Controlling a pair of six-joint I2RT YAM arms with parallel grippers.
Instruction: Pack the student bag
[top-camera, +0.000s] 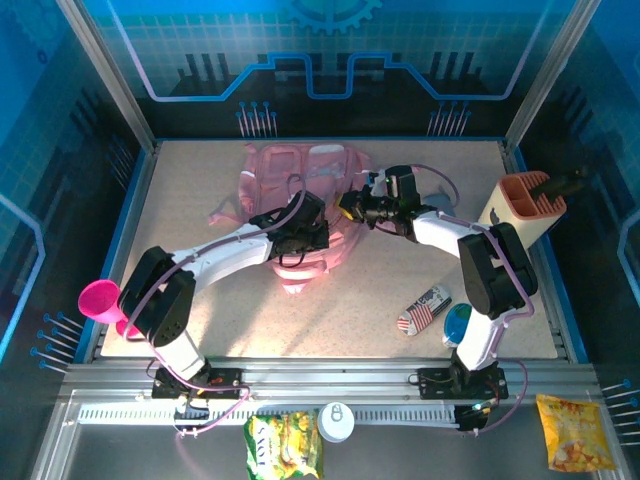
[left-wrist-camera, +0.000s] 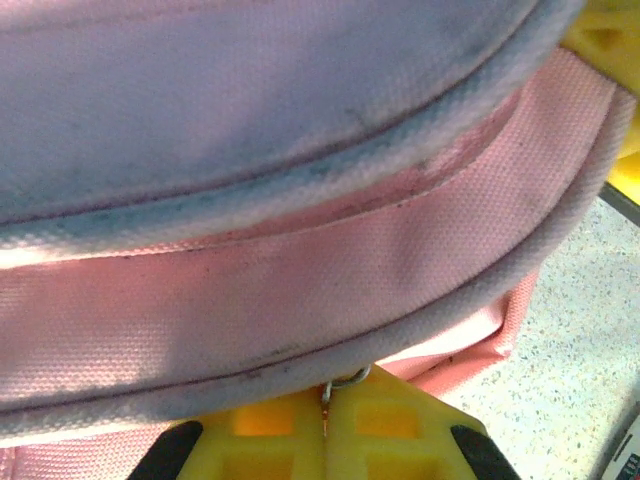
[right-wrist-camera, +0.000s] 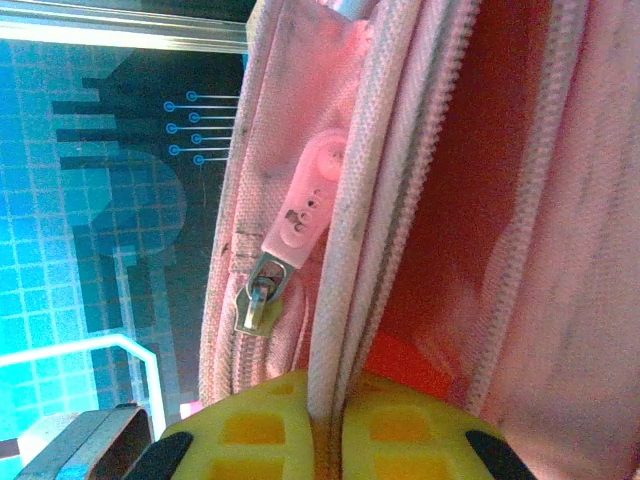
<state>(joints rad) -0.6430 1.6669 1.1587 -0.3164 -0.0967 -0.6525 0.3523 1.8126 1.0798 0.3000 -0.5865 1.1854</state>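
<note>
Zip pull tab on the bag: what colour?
Pale pink zip pull tab, clearest in right wrist view.

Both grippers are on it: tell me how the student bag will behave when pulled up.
The student bag looks like soft woven cloth, lying slumped, so it will probably sag and fold rather than hold shape. The right gripper pinches only its zip edge, so the opening likely stretches before the body follows. Coarse weave: probably not slippery.

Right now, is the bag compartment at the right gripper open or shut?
Open: in the right wrist view zip rows of the student bag stand apart, inside showing between; the right gripper pinches one.
</note>
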